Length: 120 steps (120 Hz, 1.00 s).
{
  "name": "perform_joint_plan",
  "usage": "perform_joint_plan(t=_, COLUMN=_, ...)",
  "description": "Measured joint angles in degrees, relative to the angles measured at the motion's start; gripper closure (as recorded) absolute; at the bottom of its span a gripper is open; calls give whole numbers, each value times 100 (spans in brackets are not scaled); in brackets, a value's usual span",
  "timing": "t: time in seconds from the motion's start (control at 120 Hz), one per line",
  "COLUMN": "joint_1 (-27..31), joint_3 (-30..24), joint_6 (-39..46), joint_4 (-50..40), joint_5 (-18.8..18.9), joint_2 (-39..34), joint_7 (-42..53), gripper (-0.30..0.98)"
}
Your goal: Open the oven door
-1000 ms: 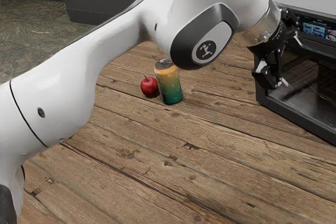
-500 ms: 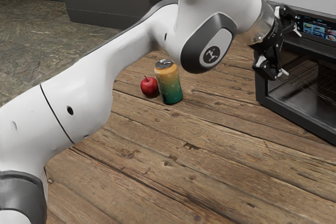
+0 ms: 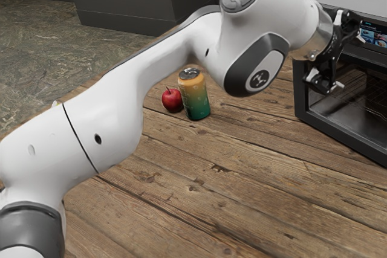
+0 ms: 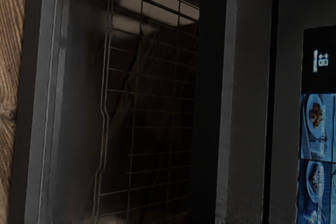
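One gripper (image 3: 351, 61), spread wide, hangs close in front of the oven door (image 3: 361, 99).

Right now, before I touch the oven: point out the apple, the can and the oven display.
Apple (image 3: 172, 100): exterior view, middle of its red side.
Can (image 3: 195, 97): exterior view, middle of its orange-to-green body.
Oven display (image 4: 316, 124): wrist view, on a food picture.
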Motion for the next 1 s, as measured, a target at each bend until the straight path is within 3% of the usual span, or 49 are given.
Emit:
perform_joint_plan(t=0.225, joint_1=-25, joint_3=70, joint_6=71, joint_4=-17, joint_5=59, joint_2=5, joint_7=216, gripper=0)
perform_joint_plan(t=0.375, joint_1=0, joint_3=312, joint_6=48, joint_4=-64, joint_5=-867, joint_2=-14, joint_7=166, gripper=0)
perform_joint_plan(t=0.525, joint_1=-32, joint_3=433, joint_6=1, joint_4=-62, joint_5=-1203, joint_2=-19, joint_7=53, gripper=0)
perform_joint_plan(t=0.683, joint_1=15, joint_3=598, joint_6=-71, joint_4=-27, joint_5=-1291, joint_2=-23, joint_7=47, gripper=0)
perform_joint_plan(t=1.0, joint_1=-36, joint_3=563, joint_6=116, joint_4=34, joint_5=-1074, joint_2=108, joint_7=210, gripper=0)
